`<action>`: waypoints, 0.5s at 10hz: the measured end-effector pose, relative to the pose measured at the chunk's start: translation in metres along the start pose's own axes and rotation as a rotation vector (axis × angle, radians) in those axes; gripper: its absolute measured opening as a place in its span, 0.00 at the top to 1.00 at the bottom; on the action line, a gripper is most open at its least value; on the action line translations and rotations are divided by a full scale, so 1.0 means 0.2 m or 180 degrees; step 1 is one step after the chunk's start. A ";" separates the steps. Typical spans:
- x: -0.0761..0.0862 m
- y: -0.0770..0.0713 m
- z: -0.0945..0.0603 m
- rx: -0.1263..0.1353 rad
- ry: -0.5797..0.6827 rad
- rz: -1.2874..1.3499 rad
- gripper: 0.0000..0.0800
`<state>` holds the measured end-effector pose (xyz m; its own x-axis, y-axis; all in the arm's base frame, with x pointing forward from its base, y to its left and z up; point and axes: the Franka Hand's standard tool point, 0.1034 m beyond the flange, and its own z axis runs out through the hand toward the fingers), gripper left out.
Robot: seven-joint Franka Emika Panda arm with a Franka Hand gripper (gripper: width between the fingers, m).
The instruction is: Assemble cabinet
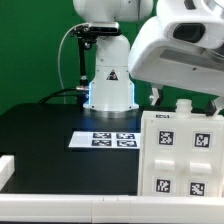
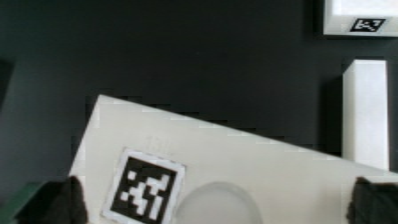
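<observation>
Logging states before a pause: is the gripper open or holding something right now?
Gripper: open, jaws wide apart above a tagged white panel; no grip visible.

Warning triangle (image 1: 112,76) on the pedestal (image 1: 108,97) — no lettering.

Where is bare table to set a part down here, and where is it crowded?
Freest: the black table on the exterior view's left, bordered by the marker board, the pedestal and the white piece at the edge. Crowded: the exterior view's right, where the cabinet body sits under the arm.
</observation>
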<state>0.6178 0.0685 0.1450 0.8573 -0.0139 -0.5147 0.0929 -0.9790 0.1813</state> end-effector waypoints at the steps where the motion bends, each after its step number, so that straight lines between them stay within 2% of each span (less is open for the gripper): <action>1: -0.03 0.01 -0.04 0.0020 0.0029 0.0175 0.02; 2: -0.10 0.03 -0.10 0.0107 0.0059 0.0322 0.00; 3: -0.16 0.01 -0.12 0.0152 0.0132 0.0427 0.00; 4: -0.24 -0.04 -0.12 0.0151 0.0177 0.0421 0.00; 5: -0.29 -0.08 -0.08 0.0101 0.0123 0.0508 0.00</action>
<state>0.5753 0.0882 0.1860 0.8788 -0.1626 -0.4486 -0.0616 -0.9709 0.2313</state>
